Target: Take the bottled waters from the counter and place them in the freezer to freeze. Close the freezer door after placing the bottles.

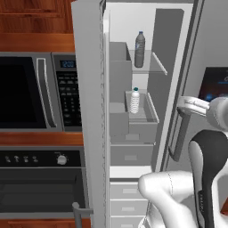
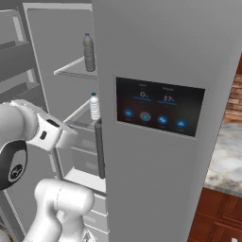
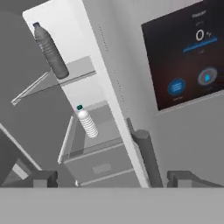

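The freezer (image 1: 133, 26) stands open, white inside. A darker grey bottled water (image 1: 140, 49) stands upright on its glass shelf (image 1: 156, 67). The whitish bottled water (image 1: 135, 101) stands on the shelf below. Both bottles show again in the right base view, the grey one (image 2: 88, 52) above the whitish one (image 2: 95, 107), and in the hand view (image 3: 51, 51) (image 3: 87, 123). My gripper (image 3: 113, 179) is open and empty, at the shut door's vertical handle. The freezer door (image 1: 89, 116) is swung open at left. The counter (image 2: 227, 156) lies at right.
The other fridge door with its dark dispenser screen (image 2: 160, 113) is shut; its vertical handle (image 3: 146, 155) rises close ahead between my fingertips. A microwave (image 1: 40, 91) and an oven (image 1: 40, 182) sit left of the open door. Grey bins (image 1: 118, 67) line the door's inner face.
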You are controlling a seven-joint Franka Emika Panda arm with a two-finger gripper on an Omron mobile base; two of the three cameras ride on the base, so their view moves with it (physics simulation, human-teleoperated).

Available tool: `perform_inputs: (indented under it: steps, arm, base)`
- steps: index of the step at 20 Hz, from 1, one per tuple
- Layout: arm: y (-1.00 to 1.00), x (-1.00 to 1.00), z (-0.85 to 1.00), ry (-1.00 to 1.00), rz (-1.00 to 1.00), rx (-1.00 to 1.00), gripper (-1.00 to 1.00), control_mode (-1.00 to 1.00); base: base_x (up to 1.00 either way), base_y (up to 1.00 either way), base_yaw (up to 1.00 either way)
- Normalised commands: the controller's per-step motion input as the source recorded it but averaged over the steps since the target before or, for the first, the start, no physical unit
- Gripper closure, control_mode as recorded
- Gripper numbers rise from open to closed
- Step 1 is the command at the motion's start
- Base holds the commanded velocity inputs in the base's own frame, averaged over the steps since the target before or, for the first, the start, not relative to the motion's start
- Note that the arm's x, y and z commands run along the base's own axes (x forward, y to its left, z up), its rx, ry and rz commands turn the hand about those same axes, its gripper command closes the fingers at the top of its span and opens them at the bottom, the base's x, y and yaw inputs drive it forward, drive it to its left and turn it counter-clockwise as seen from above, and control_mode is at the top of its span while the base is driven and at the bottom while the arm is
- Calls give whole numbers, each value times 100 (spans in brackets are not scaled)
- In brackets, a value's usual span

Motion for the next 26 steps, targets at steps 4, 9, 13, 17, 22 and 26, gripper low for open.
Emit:
perform_inputs:
  steps: [4,9,13,17,22,26]
  arm:
    - [4,22,-3,57,-2,-48,-100,-100]
    - [-1,3,0,31,-2,4,-100,-100]
    - [-2,-3,-11,-1,1,12,-100,-100]
    - [-3,-18,-32,0,12,18,-100,-100]
    - [14,-7,-11,3,5,-7,-100,-100]
    - [1,0,-23,1,4,-9,-100,-100]
  base:
    - [0,0,0]
    - [0,0,0]
    - [0,0,0]
    - [0,0,0]
    - [0,0,0]
    - [0,0,0]
